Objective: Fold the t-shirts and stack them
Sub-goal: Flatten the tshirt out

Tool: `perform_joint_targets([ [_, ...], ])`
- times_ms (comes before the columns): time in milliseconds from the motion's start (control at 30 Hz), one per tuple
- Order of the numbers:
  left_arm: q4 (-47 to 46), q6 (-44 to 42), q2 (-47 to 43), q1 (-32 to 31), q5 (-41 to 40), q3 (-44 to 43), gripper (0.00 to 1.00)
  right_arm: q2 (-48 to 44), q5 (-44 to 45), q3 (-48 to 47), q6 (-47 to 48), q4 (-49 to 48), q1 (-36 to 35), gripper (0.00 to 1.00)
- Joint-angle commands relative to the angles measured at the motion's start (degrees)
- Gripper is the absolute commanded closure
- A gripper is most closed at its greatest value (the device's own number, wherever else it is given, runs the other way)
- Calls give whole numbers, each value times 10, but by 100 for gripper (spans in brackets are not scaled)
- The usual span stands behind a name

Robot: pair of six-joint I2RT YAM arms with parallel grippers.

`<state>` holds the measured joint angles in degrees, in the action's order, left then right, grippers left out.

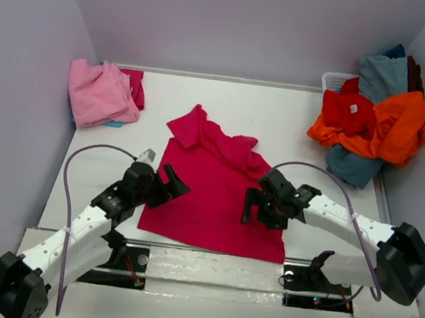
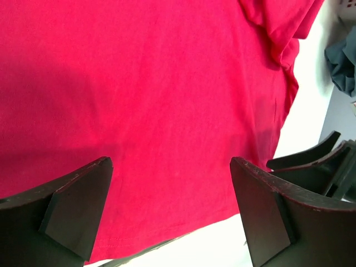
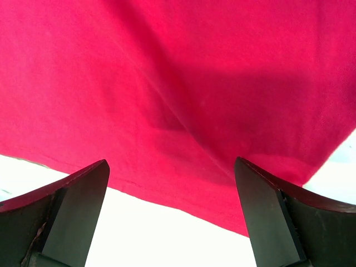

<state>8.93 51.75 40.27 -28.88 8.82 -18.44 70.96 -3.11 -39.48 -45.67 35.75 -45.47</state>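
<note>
While left gripper (image 1: 172,187) and right gripper (image 1: 256,211) hovered open over crimson t-shirt (image 1: 206,209) by tabletop (image 1: 280,113) near edge, uneven pinches could have bunched it, skewing fold.

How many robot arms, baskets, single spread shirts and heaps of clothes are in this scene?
Robot arms: 2, left arm and right arm
Baskets: 1, white basket
Spread shirts: 1, crimson shirt
Clothes heaps: 2, left heap and right heap
Total: 6

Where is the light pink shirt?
In the top view, the light pink shirt lies crumpled at the far left corner of the table, beside a magenta shirt.
</note>
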Motion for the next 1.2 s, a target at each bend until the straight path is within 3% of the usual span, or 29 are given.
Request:
perform_joint_targets([
  [0,-40,-31,65,-2,-6,-76,1,21,50,-73,3,17,-4,0],
  [300,-124,-49,213,-2,-20,-168,1,117,176,-275,64,20,-4,2],
  [500,-146,-65,291,-2,-35,-239,1,212,217,-412,117,3,13,19],
  [567,-145,-75,320,-2,-37,-269,1,253,207,-444,132,-1,28,38],
  [600,-145,-80,330,5,-39,-278,1,266,201,-477,136,-3,35,54],
  [667,-146,-83,352,15,-30,-295,1,291,195,-506,145,-2,45,65],
  [933,-163,-94,430,94,32,-344,1,370,153,-578,155,14,114,64],
  [1167,-157,-101,477,112,55,-391,1,414,123,-609,166,35,131,61],
])
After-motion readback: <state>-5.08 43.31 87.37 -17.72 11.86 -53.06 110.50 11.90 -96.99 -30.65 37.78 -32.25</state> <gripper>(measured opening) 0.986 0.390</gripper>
